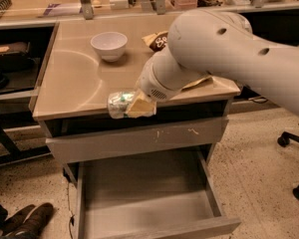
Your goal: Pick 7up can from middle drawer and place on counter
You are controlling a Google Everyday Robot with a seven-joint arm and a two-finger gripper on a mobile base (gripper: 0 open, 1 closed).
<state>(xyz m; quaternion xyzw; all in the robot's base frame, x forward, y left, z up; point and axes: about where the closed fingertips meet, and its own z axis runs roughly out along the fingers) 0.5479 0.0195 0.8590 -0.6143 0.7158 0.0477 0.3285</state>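
Pincer [133, 106] grips 7up can [118, 102] at counter [74, 86] front edge, above open middle drawer [139, 195]; bowl [109, 45] behind, chip bag [156, 40] to its right.

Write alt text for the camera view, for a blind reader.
The robot's claw holds the 7up can sideways at the front edge of the counter, above the open middle drawer. A white bowl and a chip bag sit further back on the counter.

The white arm [229, 49] reaches in from the right edge toward frame centre. Its end effector [133, 106] sits just left of centre, clamped on the can [118, 103].
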